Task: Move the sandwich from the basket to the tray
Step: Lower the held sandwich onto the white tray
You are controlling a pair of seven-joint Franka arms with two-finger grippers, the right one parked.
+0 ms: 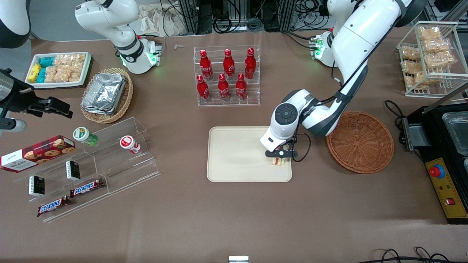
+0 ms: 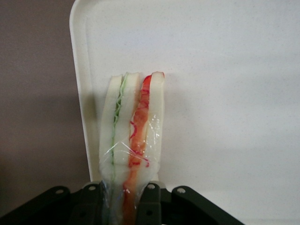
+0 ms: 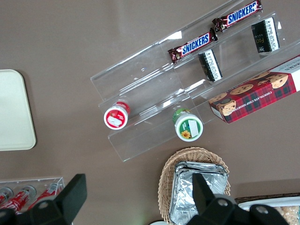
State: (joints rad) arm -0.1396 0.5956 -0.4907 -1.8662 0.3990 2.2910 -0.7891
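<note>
Clamped on the wrapped sandwich (image 2: 133, 136) between gripper (image 1: 280, 157) jaws, held on edge just over the tray (image 1: 234, 153) beside its rim, likely to topple or stick to a finger (image 2: 149, 206) when released.

Robot lab, dressed as snack shop. Brown-covered table (image 1: 219, 219) flanked by white robot arm bases (image 1: 140, 58); cable bundles (image 1: 234, 18) and metal racks seen along table's edge. Control box (image 1: 448, 190) with red stop button placed at working arm's end. Cola bottles (image 1: 226, 73), chocolate bars (image 1: 87, 187), cookie box (image 1: 36, 152) displayed on clear stands.
</note>
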